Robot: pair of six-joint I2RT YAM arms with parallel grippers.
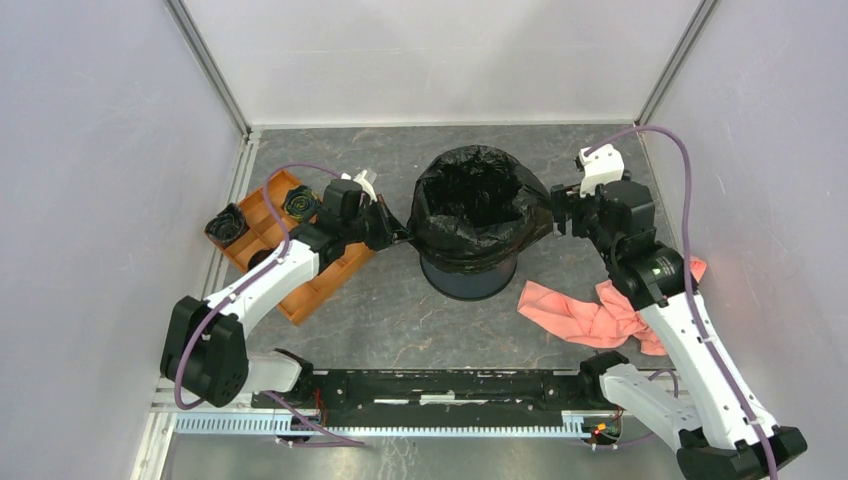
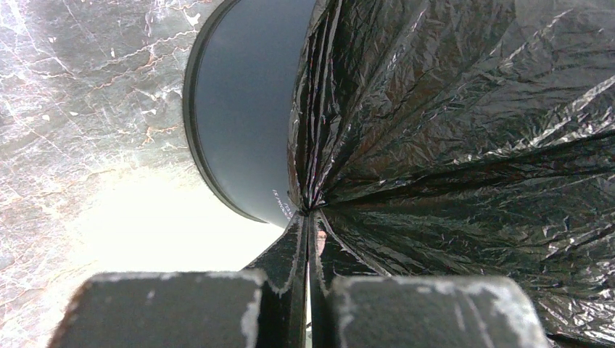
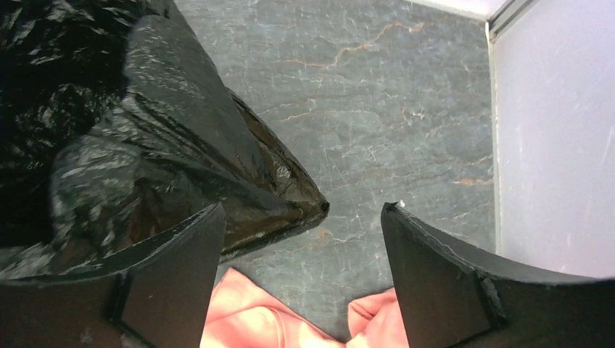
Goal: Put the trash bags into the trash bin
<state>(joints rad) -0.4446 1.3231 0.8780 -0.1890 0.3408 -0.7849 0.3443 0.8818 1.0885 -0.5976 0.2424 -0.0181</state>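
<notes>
Draping over the navy trash bin (image 1: 470,282), whose white print (image 2: 283,203) is unreadable, on a grey marbled table (image 1: 400,312) between white walls (image 1: 440,60), a trash bag (image 1: 475,200) is pinched by the left gripper (image 2: 308,217), the right gripper (image 3: 303,209) spread wide.

We find the trash bin (image 1: 468,278) standing in the middle of the bench (image 1: 400,320), with the trash bag (image 1: 478,195) inside it and lapped out over its rim. Left of the bin sits the tray (image 1: 320,290). To the bin's right, nearer the arm bases, lies the cloth (image 1: 585,315). The left claw (image 1: 402,238) meets the bag's left edge. The right claw (image 1: 553,208) sits at its right edge, a corner of film between the fingers.
</notes>
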